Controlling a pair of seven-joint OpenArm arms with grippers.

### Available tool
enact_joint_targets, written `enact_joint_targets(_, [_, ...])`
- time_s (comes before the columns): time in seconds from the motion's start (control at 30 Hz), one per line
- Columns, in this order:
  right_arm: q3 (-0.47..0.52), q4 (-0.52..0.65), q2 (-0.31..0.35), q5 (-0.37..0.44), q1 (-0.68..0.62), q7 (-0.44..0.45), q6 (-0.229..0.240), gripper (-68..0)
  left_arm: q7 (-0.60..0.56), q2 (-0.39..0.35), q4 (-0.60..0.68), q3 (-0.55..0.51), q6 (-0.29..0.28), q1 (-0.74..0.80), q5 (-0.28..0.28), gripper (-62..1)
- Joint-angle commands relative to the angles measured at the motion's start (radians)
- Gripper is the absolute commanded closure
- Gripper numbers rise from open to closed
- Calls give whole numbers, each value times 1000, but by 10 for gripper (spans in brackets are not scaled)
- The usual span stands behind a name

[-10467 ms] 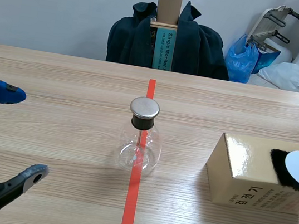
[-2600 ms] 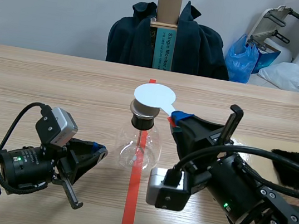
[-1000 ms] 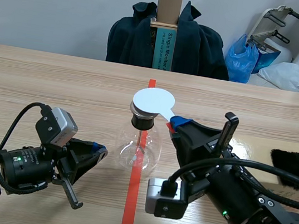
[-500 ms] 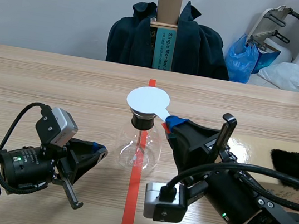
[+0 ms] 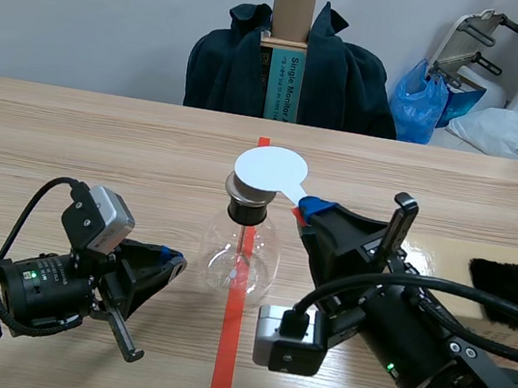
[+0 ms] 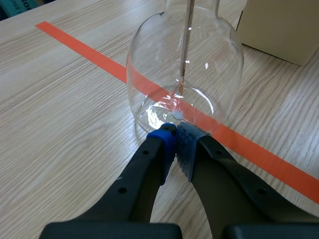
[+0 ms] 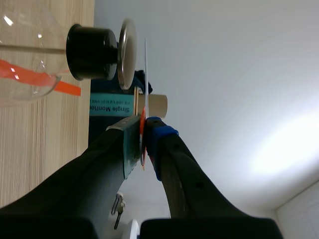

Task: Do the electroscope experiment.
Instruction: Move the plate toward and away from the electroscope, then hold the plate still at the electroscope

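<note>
My right gripper (image 7: 144, 127) pinches the white disc paddle (image 5: 271, 168) by its handle, holding the disc just above the metal cap (image 5: 251, 191) of the electroscope flask (image 5: 241, 250) on the bench (image 5: 100, 151), presumably to pass charge; my left gripper (image 6: 175, 131), closed on nothing, sits right at the flask's base, not touching it

You have the clear glass round-bellied flask (image 5: 240, 255) upright on the orange tape line, with a black stopper (image 5: 245, 213) in its neck, a flat metal disc (image 5: 245, 190) on top and a thin rod (image 6: 187, 45) hanging inside. The white round flat paddle (image 5: 270, 169) sits level just above that disc with a slim gap, its handle pinched in the right gripper (image 5: 308, 206).
</note>
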Motion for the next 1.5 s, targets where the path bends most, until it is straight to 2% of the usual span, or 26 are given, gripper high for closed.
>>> enact_joint_targets(0.0, [1, 19, 14, 7, 9, -34, -14, -6, -15, 2, 17, -7, 2, -5, -6, -32])
enact_joint_targets(0.4, [2, 19, 14, 8, 9, -270, -14, -6, -15, 2, 17, -7, 2, -5, -6, -32])
enact_joint_targets(0.63, [2, 19, 14, 8, 9, -319, -14, -6, -15, 2, 17, -7, 2, -5, -6, -32])
enact_joint_targets(0.73, [2, 19, 14, 8, 9, -291, -14, -6, -15, 2, 17, -7, 2, -5, -6, -32])
enact_joint_targets(1.2, [2, 19, 14, 8, 9, -45, -14, -6, -15, 2, 17, -7, 2, -5, -6, -32])
enact_joint_targets(1.47, [2, 19, 14, 7, 9, 19, -14, -6, -15, 2, 17, -7, 2, -5, -6, -32])
